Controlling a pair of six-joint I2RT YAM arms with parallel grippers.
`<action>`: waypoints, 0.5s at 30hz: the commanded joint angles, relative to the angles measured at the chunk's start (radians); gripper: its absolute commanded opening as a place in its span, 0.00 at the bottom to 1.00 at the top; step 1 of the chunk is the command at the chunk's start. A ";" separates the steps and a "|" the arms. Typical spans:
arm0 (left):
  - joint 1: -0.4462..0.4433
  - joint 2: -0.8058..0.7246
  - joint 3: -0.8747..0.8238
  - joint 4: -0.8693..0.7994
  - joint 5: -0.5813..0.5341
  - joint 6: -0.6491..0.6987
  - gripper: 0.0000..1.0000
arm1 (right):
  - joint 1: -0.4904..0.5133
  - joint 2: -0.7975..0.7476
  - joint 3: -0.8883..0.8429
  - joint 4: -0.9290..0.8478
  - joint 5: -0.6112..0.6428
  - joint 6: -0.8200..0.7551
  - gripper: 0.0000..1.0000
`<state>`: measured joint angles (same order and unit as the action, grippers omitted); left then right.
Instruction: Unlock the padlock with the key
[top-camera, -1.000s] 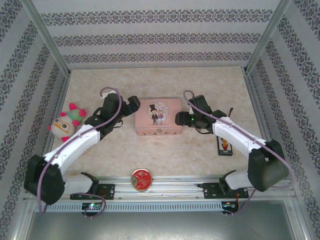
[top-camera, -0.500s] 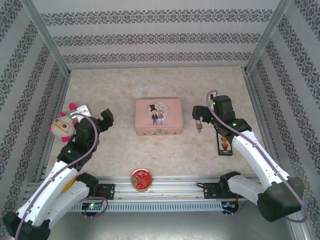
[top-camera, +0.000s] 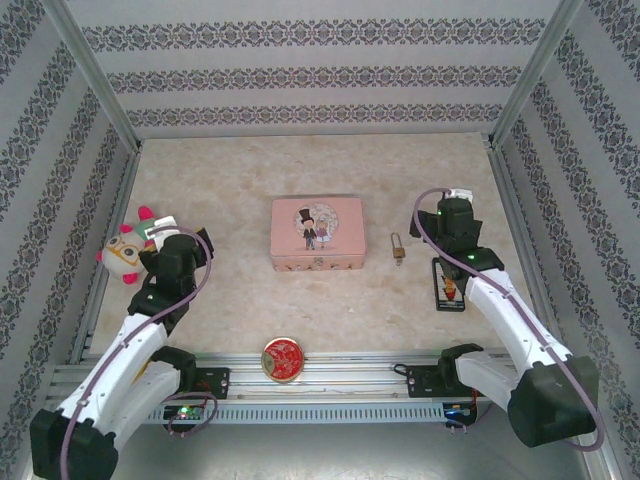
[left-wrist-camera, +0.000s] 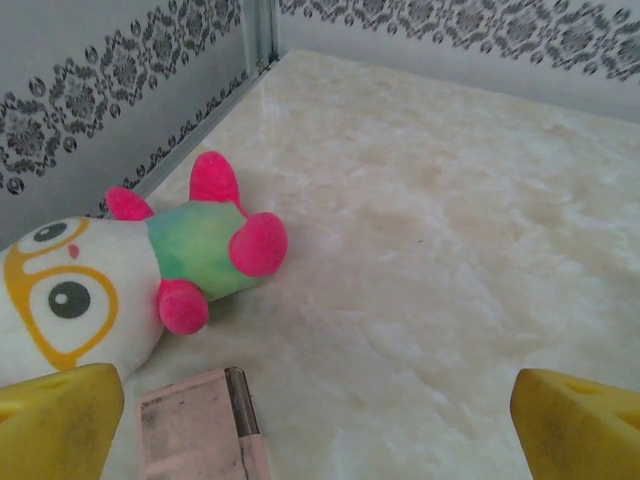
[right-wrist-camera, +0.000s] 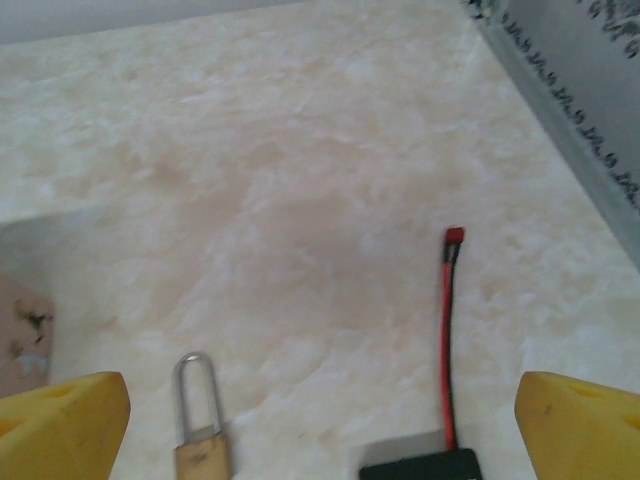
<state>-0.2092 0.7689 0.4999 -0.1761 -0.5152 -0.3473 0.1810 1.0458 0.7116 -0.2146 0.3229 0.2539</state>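
- Marble-look beige surface (top-camera: 300, 170) inside a booth with patterned wallpaper walls; arms are bolted at the near edge.
- padlock (top-camera: 398, 247) lies flat on the surface, just right of the pink tin box (top-camera: 317, 232) but not touching it, and left of a black item with a red wire (right-wrist-camera: 447, 340).
- Right wrist view: padlock (right-wrist-camera: 203, 420) has its shackle pointing to the far wall and its brass body toward the near edge; shackle looks closed.
- right gripper (right-wrist-camera: 320, 420) is released, yellow fingers (right-wrist-camera: 65, 420) spread wide and empty, hanging over bare surface between the padlock and the black item.
- left gripper (left-wrist-camera: 320, 420) is also released, fingers (left-wrist-camera: 60, 415) wide apart with nothing between them, near the plush toy (left-wrist-camera: 120, 270) and a flat pinkish piece (left-wrist-camera: 195, 430) on the left side.
- round red-gold tin (top-camera: 284, 358) sits at the near edge, well apart from the padlock.
- Handling guess: padlock is small, dense, rigid metal, not fragile; smooth sides are likely slippery, and it lies low, so a top pinch could skid it.
- Best hold, I judge: clamp across the brass body, leaving the shackle free to pop and the bottom end open for the key.
- I cannot tell which item is the key.
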 joint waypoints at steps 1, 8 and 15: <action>0.068 0.036 -0.029 0.142 0.100 0.060 0.99 | -0.018 0.017 -0.041 0.151 0.079 -0.078 0.98; 0.146 0.126 -0.088 0.325 0.188 0.147 0.99 | -0.048 0.045 -0.155 0.416 0.088 -0.146 0.98; 0.177 0.177 -0.139 0.480 0.239 0.212 0.99 | -0.078 0.079 -0.196 0.525 0.064 -0.173 0.98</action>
<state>-0.0513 0.9344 0.3893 0.1665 -0.3138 -0.1921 0.1196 1.1091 0.5278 0.2058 0.3809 0.1059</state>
